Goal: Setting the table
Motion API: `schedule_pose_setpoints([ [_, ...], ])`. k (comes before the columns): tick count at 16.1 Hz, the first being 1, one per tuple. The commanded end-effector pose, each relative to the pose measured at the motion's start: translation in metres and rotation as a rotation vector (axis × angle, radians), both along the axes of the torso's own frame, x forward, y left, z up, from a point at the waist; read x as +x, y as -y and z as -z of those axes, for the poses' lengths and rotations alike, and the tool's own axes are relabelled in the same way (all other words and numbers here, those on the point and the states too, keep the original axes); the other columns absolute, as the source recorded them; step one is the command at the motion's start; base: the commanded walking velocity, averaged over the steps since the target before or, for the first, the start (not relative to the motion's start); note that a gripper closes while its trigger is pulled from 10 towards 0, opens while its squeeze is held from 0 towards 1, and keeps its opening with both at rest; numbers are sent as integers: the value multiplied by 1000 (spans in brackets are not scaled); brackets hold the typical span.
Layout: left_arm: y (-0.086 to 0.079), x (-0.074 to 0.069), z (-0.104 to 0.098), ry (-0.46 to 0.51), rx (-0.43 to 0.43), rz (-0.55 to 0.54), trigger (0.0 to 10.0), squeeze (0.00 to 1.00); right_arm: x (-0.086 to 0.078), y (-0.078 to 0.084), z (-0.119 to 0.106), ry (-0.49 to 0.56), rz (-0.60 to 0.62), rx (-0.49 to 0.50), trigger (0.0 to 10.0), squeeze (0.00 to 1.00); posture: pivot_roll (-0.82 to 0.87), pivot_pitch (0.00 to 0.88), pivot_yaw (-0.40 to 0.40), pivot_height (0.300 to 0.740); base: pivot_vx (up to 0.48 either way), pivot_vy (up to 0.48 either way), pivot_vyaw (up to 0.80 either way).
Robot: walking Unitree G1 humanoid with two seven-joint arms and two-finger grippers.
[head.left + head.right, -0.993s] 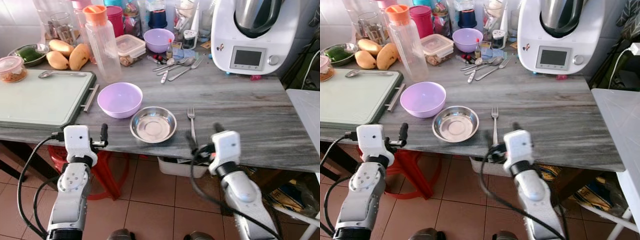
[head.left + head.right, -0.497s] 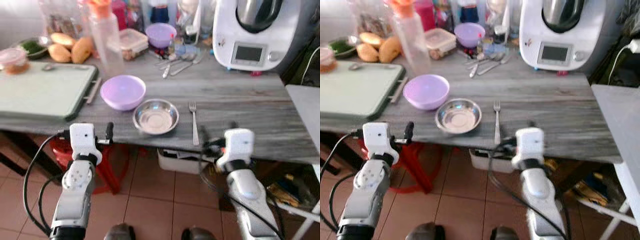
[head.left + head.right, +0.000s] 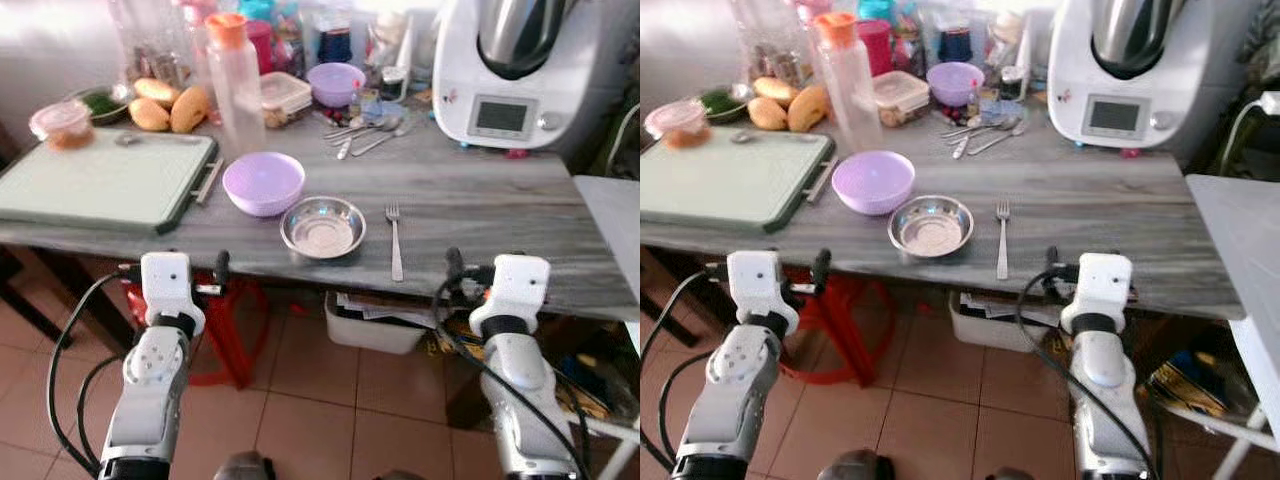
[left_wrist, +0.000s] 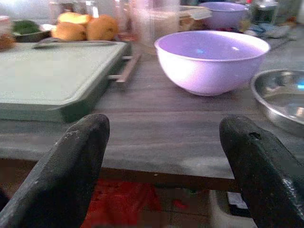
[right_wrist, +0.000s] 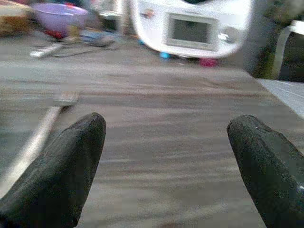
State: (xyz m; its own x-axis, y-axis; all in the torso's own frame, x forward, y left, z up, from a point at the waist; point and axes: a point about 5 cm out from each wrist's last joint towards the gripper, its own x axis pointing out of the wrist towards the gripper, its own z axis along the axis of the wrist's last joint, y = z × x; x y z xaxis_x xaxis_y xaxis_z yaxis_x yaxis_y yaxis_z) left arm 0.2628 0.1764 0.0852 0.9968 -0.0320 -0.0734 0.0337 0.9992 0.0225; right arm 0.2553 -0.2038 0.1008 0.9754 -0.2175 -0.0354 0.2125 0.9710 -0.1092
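Right tool (image 5: 166,156), fingers spread and empty, hovers just short of the tabletop (image 3: 480,200); the fork (image 3: 394,240) ahead wants a low, level approach.

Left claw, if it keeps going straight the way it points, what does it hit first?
Probably the purple bowl, which lies between the open left claw's fingers across bare table; depth is uncertain.

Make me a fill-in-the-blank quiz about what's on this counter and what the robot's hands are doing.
1. The fork lies to the robot's ___ of the steel bowl.
2. The large purple bowl sits between the steel bowl and the green ___.
3. Both the left hand and the right hand are ___, holding nothing.

Missing words: right; tray; open
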Motion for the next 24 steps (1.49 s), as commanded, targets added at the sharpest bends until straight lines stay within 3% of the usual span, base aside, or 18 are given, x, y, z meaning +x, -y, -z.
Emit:
schedule_pose_setpoints([
  [1,0,0,-5,15,4,16,10000,0,2,12,2,-22,60,13,10000,576,-32,0,43,740,0,0,0],
  [3,-1,-1,-6,16,6,20,10000,0,8,19,3,-52,79,13,10000,518,-28,0,48,740,0,0,0],
  [4,-1,-1,-6,15,6,23,10000,0,12,21,2,-48,86,20,10000,337,-25,0,52,740,0,0,0],
  [7,-5,-7,-8,3,15,43,10000,0,33,29,-2,-86,96,-11,10000,173,1,0,70,740,0,0,0],
  [9,-9,-13,-10,-7,26,49,10000,0,39,25,-1,-103,71,11,10000,0,25,20,82,740,0,0,0],
  [13,-13,-19,-14,-16,27,76,10000,0,45,15,-5,-68,23,5,10000,0,42,39,96,740,135,0,0],
  [19,-14,-25,-18,-40,39,97,10000,0,64,20,-2,-146,20,4,10000,0,66,73,113,740,0,0,0],
  [24,-22,-35,-19,-69,59,89,10000,0,77,13,0,-174,-50,20,10000,0,90,97,114,740,0,0,0],
])
